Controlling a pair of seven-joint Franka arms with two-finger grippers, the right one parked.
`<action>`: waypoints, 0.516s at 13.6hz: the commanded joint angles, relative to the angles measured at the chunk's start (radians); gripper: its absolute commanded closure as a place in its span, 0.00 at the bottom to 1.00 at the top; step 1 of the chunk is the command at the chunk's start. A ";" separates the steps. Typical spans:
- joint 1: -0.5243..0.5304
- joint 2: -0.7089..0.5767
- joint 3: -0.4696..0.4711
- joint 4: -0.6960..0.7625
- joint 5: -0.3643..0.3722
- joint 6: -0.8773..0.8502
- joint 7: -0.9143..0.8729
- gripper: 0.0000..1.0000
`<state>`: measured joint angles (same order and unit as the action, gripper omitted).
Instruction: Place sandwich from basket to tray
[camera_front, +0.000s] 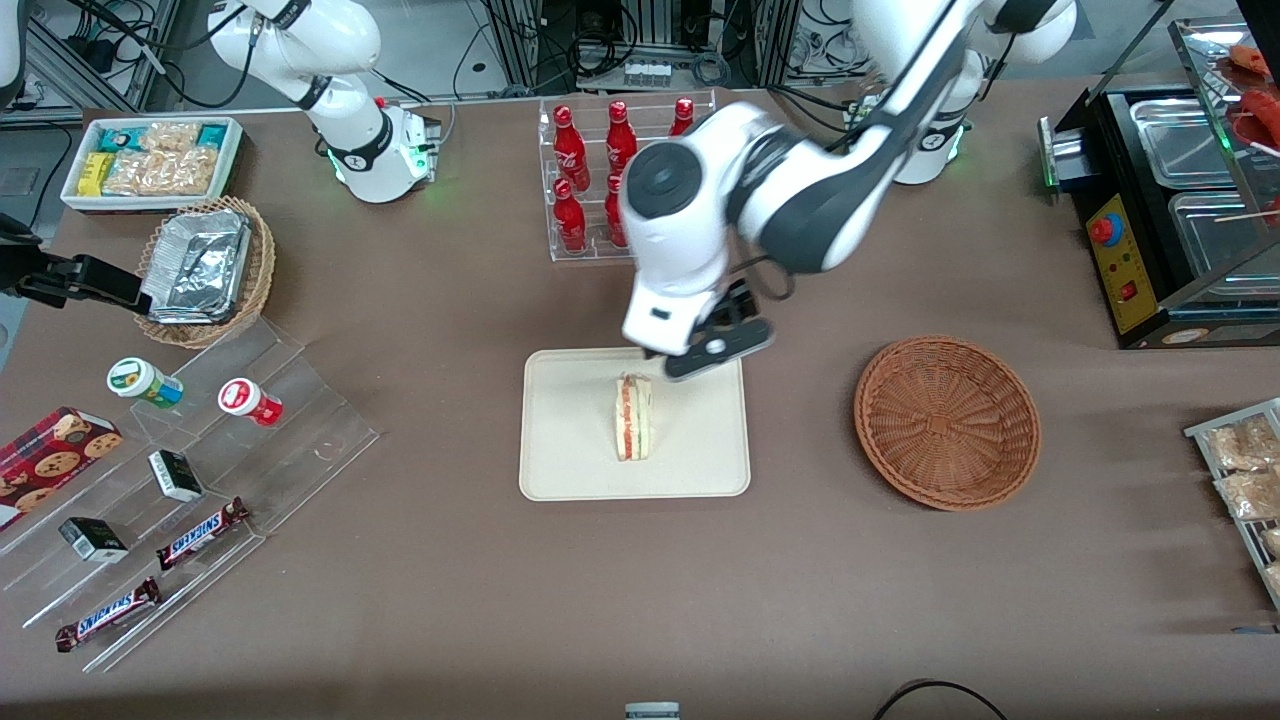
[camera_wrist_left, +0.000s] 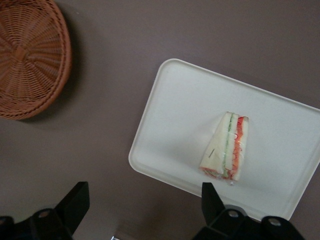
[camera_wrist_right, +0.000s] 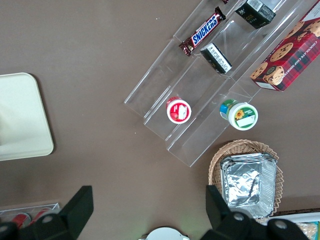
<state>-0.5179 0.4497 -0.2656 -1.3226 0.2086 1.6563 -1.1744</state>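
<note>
Brown cloth covers the whole surface (camera_front: 640, 600). Nearest the front camera among the task's things lies the cream tray (camera_front: 570, 460), flat on the cloth, and the sandwich (camera_front: 634, 417) rests on it near its middle, its red, pink and green filling edge showing. Beside the tray, toward the working arm's end, sits the reddish-brown wicker basket (camera_front: 947, 421), bare inside and apart from the tray. Above the tray's edge farther from the camera hovers the left arm's hand (camera_front: 715, 350), holding nothing; the wrist view shows its two black fingers (camera_wrist_left: 212, 200) spread wide, clear of the sandwich. Farther off still, a clear rack of red bottles (camera_front: 585, 180) stands upright.
</note>
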 joint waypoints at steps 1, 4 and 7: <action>0.071 -0.156 0.000 -0.133 -0.029 -0.050 0.098 0.01; 0.179 -0.256 0.000 -0.167 -0.069 -0.134 0.281 0.01; 0.290 -0.327 0.002 -0.167 -0.121 -0.217 0.494 0.01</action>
<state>-0.2903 0.1919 -0.2571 -1.4453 0.1248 1.4689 -0.7955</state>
